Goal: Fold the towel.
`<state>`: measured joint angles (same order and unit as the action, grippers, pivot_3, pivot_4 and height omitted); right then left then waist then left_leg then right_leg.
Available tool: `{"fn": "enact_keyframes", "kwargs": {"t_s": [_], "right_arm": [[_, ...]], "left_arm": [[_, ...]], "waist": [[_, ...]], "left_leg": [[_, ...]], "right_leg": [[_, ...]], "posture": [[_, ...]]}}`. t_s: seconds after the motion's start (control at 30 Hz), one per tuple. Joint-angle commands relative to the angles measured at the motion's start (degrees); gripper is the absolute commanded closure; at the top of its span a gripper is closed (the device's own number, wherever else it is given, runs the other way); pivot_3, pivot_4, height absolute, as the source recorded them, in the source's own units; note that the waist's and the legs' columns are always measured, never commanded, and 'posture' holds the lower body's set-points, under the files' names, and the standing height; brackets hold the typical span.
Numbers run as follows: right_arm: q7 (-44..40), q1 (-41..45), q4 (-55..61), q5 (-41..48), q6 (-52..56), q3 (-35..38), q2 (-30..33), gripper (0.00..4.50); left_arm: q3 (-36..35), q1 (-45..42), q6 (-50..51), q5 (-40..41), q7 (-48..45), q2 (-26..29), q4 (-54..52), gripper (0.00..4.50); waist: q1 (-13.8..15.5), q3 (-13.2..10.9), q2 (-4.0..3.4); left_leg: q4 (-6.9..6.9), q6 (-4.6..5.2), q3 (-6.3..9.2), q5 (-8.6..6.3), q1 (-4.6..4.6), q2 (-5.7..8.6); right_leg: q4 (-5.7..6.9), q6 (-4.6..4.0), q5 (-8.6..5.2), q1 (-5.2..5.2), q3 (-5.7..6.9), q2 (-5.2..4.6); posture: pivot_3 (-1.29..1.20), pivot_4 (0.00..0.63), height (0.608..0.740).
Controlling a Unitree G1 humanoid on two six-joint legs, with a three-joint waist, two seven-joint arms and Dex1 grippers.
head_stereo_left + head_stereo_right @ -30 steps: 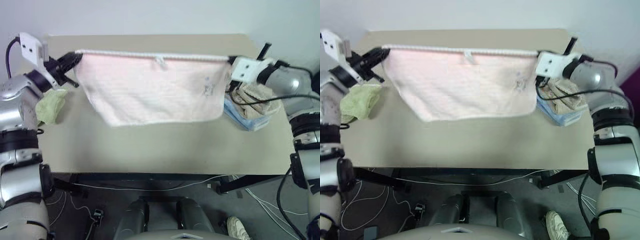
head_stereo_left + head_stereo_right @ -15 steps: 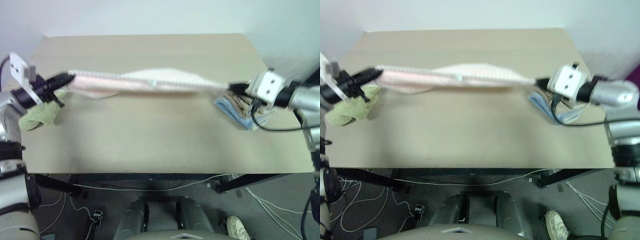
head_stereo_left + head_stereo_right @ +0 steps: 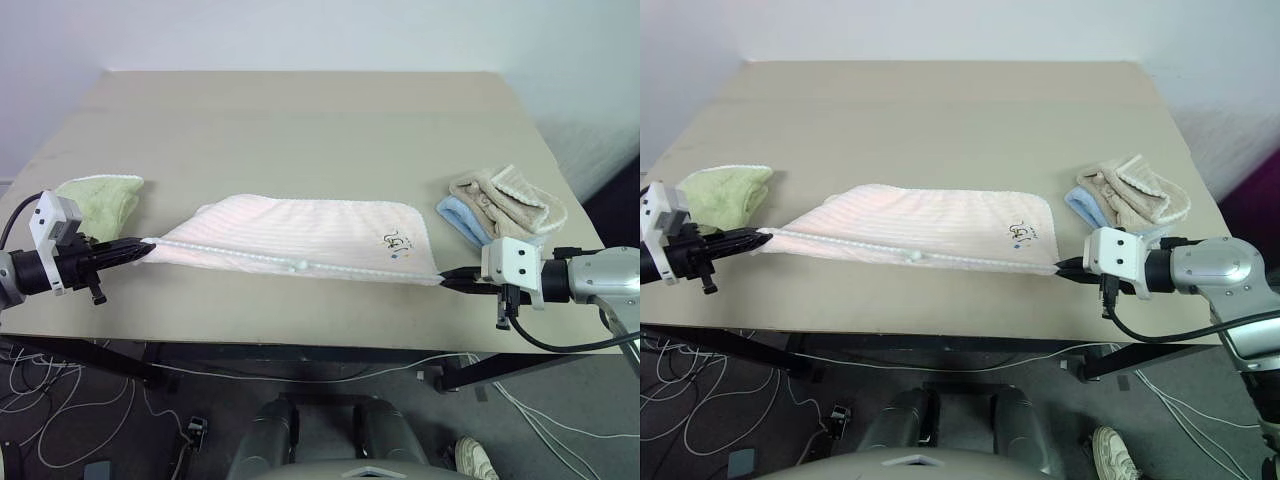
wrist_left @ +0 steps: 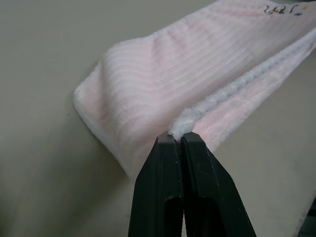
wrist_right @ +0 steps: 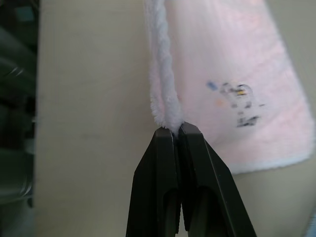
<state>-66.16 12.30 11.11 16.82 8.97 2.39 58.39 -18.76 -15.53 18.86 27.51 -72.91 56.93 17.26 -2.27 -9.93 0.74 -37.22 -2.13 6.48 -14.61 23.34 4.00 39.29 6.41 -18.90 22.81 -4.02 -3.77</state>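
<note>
Towel [image 3: 300, 232] on table [image 3: 300, 130], long axis left-right, near hem stretched between us | left gripper [image 4: 178, 137] clamped on its left corner, right gripper [image 5: 170, 129] on its right | body lies far of both claws

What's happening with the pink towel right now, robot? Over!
Left gripper and right gripper shut on the towel's white edge corners. Towel stretched between them, far part resting on the table. Green towel and folded towels sit beside it.
</note>
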Motion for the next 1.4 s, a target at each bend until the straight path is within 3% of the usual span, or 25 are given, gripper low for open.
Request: {"fn": "enact_keyframes", "kwargs": {"t_s": [0.03,0.43,0.6,0.77,0.83,0.93,1.23,1.33,1.4], "right_arm": [[3.22,6.7,-4.58,-3.64,-1.07,-1.2,-2.39,4.46],[12.28,31.96,-40.64,-21.84,-16.4,-12.41,-12.92,4.46],[16.96,38.09,-52.35,-25.32,-22.29,-13.71,-16.11,4.46],[17.77,39.8,-57.05,-26.75,-25.93,-14.2,-17.11,4.46],[17.43,39.62,-57.7,-27.01,-27.11,-14.31,-17.33,4.5],[15.84,38.92,-57.63,-26.04,-27.33,-13.81,-17.73,3.82],[15.03,36.08,-52.64,-24.07,-27.37,-11.06,-15.98,0.87],[16.92,34.55,-50.04,-24.23,-27.75,-9.69,-14.94,0.01],[16.95,32.89,-46.68,-22.95,-26.85,-7.96,-13.74,0.01]], "left_arm": [[1.93,-6.57,-5.82,-4.98,5.48,-1.56,4.43,4.5],[17.13,-32.8,-27.72,-25.98,21.64,-10.96,38.05,4.5],[20.32,-38.04,-33.8,-31.18,28.33,-13.24,46.77,4.5],[20.98,-39.65,-34.97,-33.32,30.21,-14.63,50.42,4.5],[20.51,-39.84,-34.57,-33.07,30.1,-14.9,51.25,4.03],[20.02,-40.03,-34.46,-32.86,30.3,-14.92,51.87,3.2],[19.19,-40.57,-34.17,-33.76,35.99,-13.98,52.89,0.11],[18.02,-40.5,-33.93,-32.84,37.32,-14.01,52.98,0.0],[16.48,-40.41,-33.49,-31.31,37.19,-13.91,52.6,0.0]], "waist": [[0.02,0.0,0.0],[-0.33,0.0,0.03],[-0.41,0.0,0.03],[-0.36,0.01,0.03],[-0.37,0.01,0.03],[-0.43,0.01,0.03],[-0.43,0.01,0.03],[-0.36,0.01,0.03],[-0.32,0.01,0.03]], "left_leg": [[0.0,0.0,0.0,0.0,0.0,0.0],[-0.01,-0.02,-0.08,0.02,0.28,0.09],[-0.02,-0.02,-0.11,0.03,0.28,0.09],[-0.03,-0.02,-0.1,0.03,0.29,0.1],[-0.04,-0.02,-0.1,0.03,0.29,0.11],[-0.04,-0.02,-0.09,0.03,0.29,0.11],[-0.05,-0.02,-0.08,0.03,0.29,0.1],[-0.05,-0.02,-0.08,0.03,0.29,0.1],[-0.04,-0.02,-0.08,0.03,0.29,0.1]], "right_leg": [[0.01,-0.01,0.01,0.01,0.02,0.01],[0.07,0.01,0.03,0.41,0.03,0.11],[0.13,0.02,0.02,0.44,0.0,0.12],[0.13,0.02,0.03,0.45,0.0,0.12],[0.13,0.02,0.03,0.44,0.0,0.12],[0.15,0.02,0.03,0.45,0.0,0.12],[0.16,0.02,0.03,0.45,0.0,0.12],[0.17,0.02,0.03,0.45,0.0,0.12],[0.16,0.02,0.02,0.45,0.0,0.12]], "posture": [[0.0,0.15,0.74],[0.0,0.15,0.74],[0.0,0.15,0.74],[0.0,0.15,0.74],[0.0,0.15,0.74],[0.0,0.15,0.74],[0.0,0.15,0.74],[0.0,0.15,0.74],[0.0,0.15,0.74]]}}
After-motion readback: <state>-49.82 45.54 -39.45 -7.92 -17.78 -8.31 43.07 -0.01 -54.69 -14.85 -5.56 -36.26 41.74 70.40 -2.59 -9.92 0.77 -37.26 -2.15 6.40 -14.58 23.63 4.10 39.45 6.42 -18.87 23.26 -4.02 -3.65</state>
